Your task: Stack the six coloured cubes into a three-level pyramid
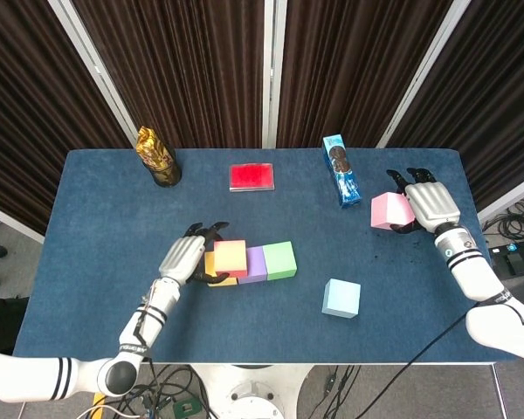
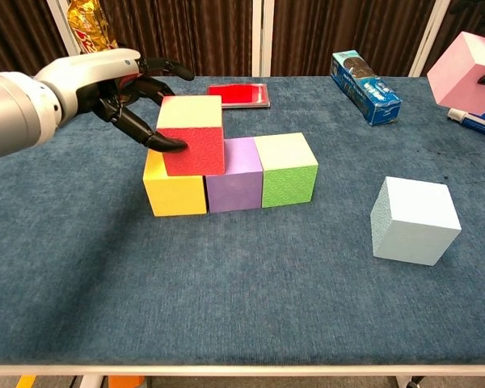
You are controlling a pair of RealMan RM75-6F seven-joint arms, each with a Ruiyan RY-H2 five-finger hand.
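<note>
Red is what your left hand (image 2: 105, 81) grips: the red cube (image 2: 192, 136), pinched by the dark thumb (image 2: 168, 144) on its front face, with the rest of the fingers spread behind it. That cube sits on the bottom row, mostly over the yellow cube (image 2: 175, 191) and overlapping the purple cube (image 2: 234, 175) beside it. The green cube (image 2: 286, 169) closes the row, touching the purple one on its right. Your right hand (image 1: 430, 202) holds the pink cube (image 1: 389, 210), tilted, at the far right of the table (image 1: 96, 262), near the back edge; in the chest view it appears lifted clear of the cloth. A pale blue cube (image 2: 415, 221) stands alone nearer you, well apart from the row. Along the back lie a flat red packet (image 1: 251, 176), a blue biscuit box (image 1: 341, 170) and a gold foil bag (image 1: 156, 157).
</note>
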